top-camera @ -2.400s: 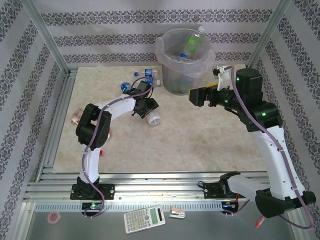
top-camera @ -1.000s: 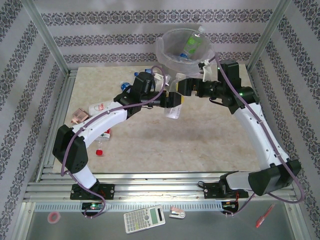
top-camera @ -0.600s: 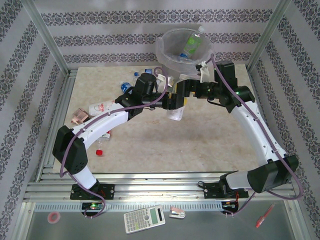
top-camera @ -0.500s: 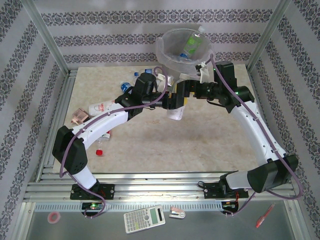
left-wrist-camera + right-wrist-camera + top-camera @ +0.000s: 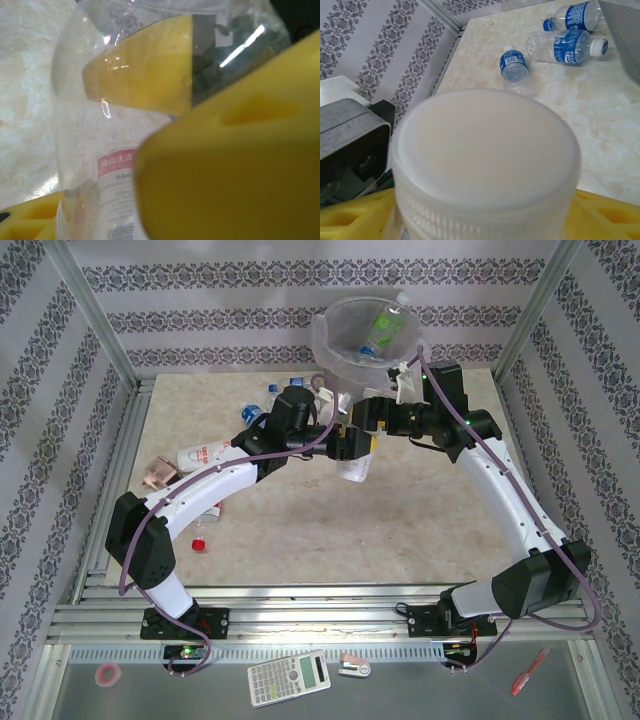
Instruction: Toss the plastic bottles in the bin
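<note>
**Item: bottle hand-over, in front of the bin.**

- Left tool (image 5: 345, 446): closed about halfway on a clear bottle (image 5: 353, 470), yellow pads (image 5: 225, 165) on either side of its body. The bottle hangs clear of the tabletop (image 5: 300, 530).
- Right tool (image 5: 368, 430): reaches in from the right. In the right wrist view the white cap (image 5: 487, 145) sits between its yellow fingers. Whether they press on it cannot be told.
- Bin (image 5: 335, 362): just behind both tools, holding a green-labelled bottle (image 5: 383, 330).
- Remaining stock: blue-labelled bottles (image 5: 567, 47) at the back left, and a red-labelled bottle (image 5: 200, 455) near the left edge.

**Step, as judged:** passing the bottle from left to right.

- The right tool should close squarely on the neck under the cap.
- The left tool should let go only once that hold is firm.
- The thin wall will likely buckle under a hard squeeze.

**Room:**

- The bin's rim stands close behind, so the bottle must rise above it before going over.
- The open tabletop lies in front and to the right.
- The frame posts (image 5: 530, 315) are well apart from the tools.
</note>
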